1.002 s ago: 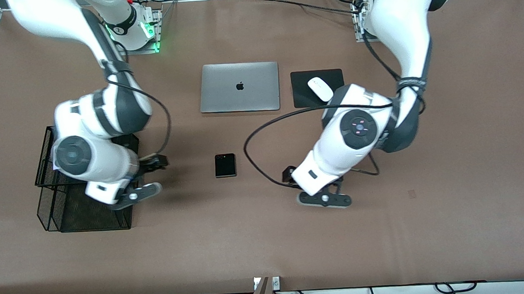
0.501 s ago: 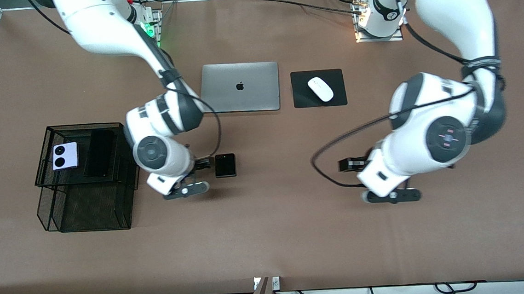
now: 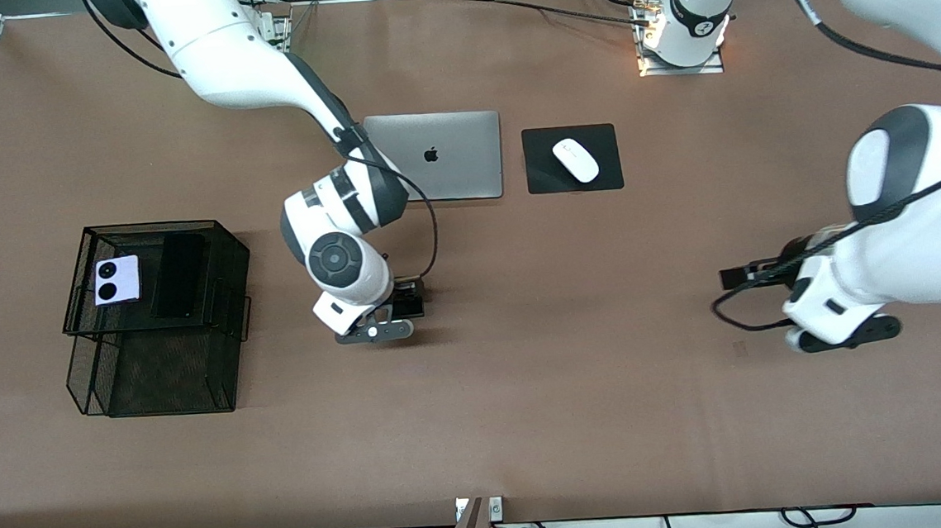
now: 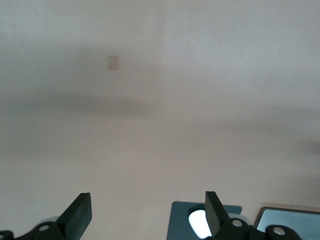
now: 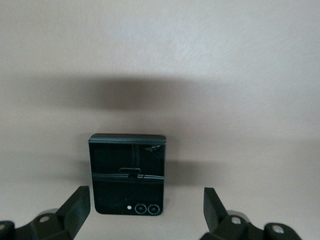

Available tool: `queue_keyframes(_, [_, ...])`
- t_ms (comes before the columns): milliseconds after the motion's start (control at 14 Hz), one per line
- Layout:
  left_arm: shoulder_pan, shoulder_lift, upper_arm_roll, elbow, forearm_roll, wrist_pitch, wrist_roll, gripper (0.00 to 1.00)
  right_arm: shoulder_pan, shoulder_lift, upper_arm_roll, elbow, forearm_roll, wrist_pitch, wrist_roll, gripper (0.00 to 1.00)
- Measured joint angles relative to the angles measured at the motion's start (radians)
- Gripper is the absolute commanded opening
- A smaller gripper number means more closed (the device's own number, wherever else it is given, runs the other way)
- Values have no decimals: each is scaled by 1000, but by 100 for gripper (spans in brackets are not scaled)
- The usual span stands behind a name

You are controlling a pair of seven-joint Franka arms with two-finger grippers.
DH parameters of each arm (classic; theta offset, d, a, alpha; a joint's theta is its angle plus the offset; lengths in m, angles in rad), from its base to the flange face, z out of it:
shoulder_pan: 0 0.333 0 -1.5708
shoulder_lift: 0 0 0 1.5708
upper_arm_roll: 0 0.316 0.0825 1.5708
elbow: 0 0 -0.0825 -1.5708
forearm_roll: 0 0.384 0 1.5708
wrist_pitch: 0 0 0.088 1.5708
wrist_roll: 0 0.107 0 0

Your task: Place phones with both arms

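A: Right end effector state? Where is it seen?

B: Fingers spread apart, nothing gripped; it is hung low over the squarish black phone, which is seen lying flat on the worktop between the two fingertips in the right wrist view; contact between fingers and phone cannot be told. In the front view the phone is mostly hidden under the wrist; only a dark edge is seen.

A: Left end effector?

B: Left end effector is held over bare worktop toward the left arm's end; fingers spread wide, nothing between them; that arm is moving.

A: Other phones?

B: The lilac-white phone and the long black phone are laid side by side on the upper tier of the black mesh tray, toward the right arm's end of the worktop; the two black circles are shown face up on the lilac-white one.

A: Anything else noted?

B: A silver laptop is closed, farther from the front camera than the black phone; a white mouse is set on a black mouse pad just beside the laptop.
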Motion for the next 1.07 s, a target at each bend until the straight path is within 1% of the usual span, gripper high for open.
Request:
queue_keyframes(358, [44,-52,0,-157,1,36,51,100,35,53,0,0,1,63,8,100])
queue_keyframes(572, [75,-84,0,-273,3,145,51,100,40,62,0,0,1,67,8,100])
queue_keyframes(716, [95,-125,-1,-356,3,206,53,100,41,65,0,0,1,67,8,100])
queue_keyframes(930, [97,-196,-4,-475,3,296,50,100,42,67,-1,-3,1,67,6,100])
queue_keyframes(1073, [97,-234,-4,-529,3,323,42,100,42,68,-2,-8,1,66,6,100])
